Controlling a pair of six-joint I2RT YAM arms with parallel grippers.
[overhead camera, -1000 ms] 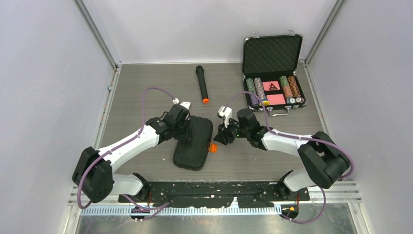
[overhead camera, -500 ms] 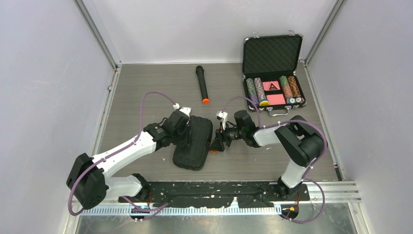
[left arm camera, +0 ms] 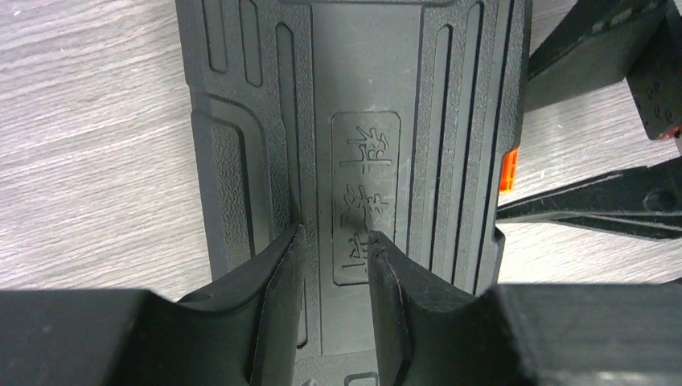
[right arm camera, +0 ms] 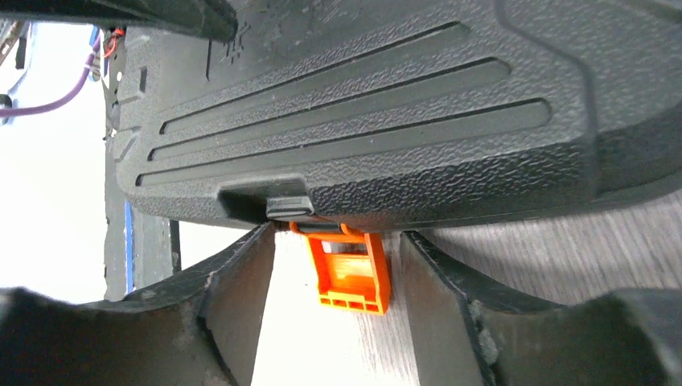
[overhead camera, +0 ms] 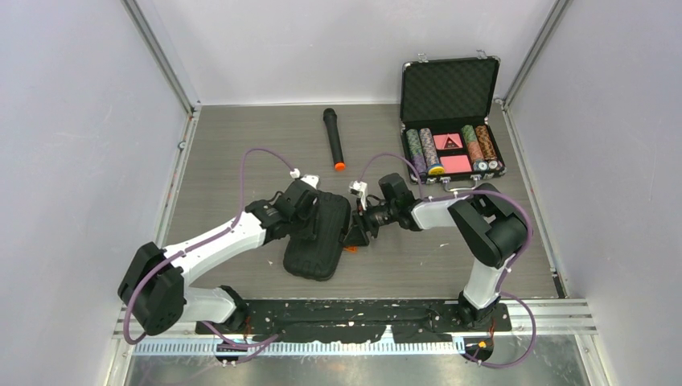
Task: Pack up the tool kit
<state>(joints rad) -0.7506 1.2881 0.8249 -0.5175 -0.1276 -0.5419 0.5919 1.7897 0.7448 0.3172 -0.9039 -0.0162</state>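
Lately the right gripper (right arm camera: 338, 237) had moved in on the shut tool kit (overhead camera: 318, 235) lying flat on the surface (overhead camera: 241, 145), its fingers (right arm camera: 233, 281) now spread apart astride the loose orange latch (right arm camera: 347, 273), while the left gripper (left arm camera: 335, 233), slightly parted, kept pressing the lid (left arm camera: 362, 96); latching seemed next.

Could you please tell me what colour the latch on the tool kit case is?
Orange; the latch shows best in the right wrist view.
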